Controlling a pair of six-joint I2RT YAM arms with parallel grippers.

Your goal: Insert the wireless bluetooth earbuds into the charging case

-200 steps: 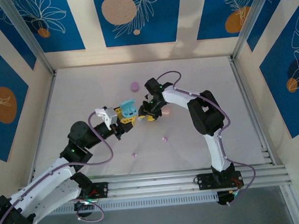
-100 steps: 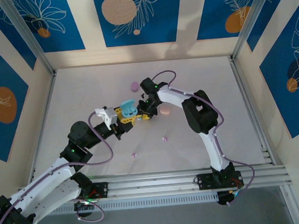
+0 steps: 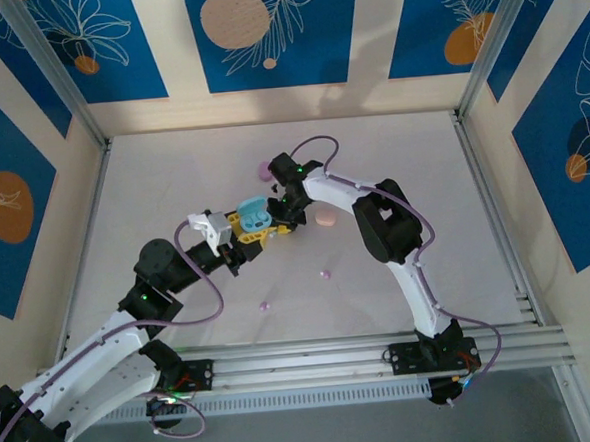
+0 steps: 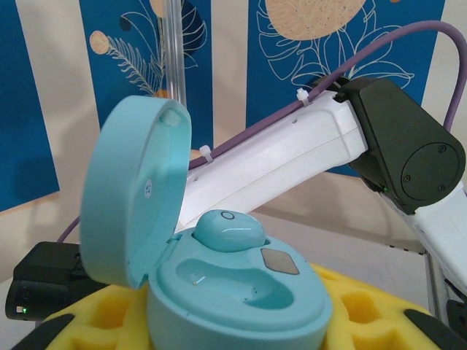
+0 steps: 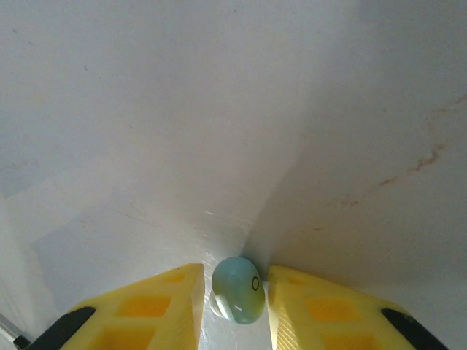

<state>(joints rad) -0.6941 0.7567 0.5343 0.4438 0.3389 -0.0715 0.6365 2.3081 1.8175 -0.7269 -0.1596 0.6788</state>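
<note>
The left claw [image 3: 248,234] is clamped on the light blue case [image 4: 241,292]. The case's lid [image 4: 135,193] is swung up, and one blue earbud [image 4: 228,230] sits in the far well. The right claw [image 5: 234,290], just beside that case, has its yellow fingers [image 5: 164,302] on either side of a second blue earbud [image 5: 238,299], closing but not yet gripping it. Two purple earbuds [image 3: 325,273] [image 3: 264,305] lie on the surface [image 3: 173,188] nearer the arm bases.
</note>
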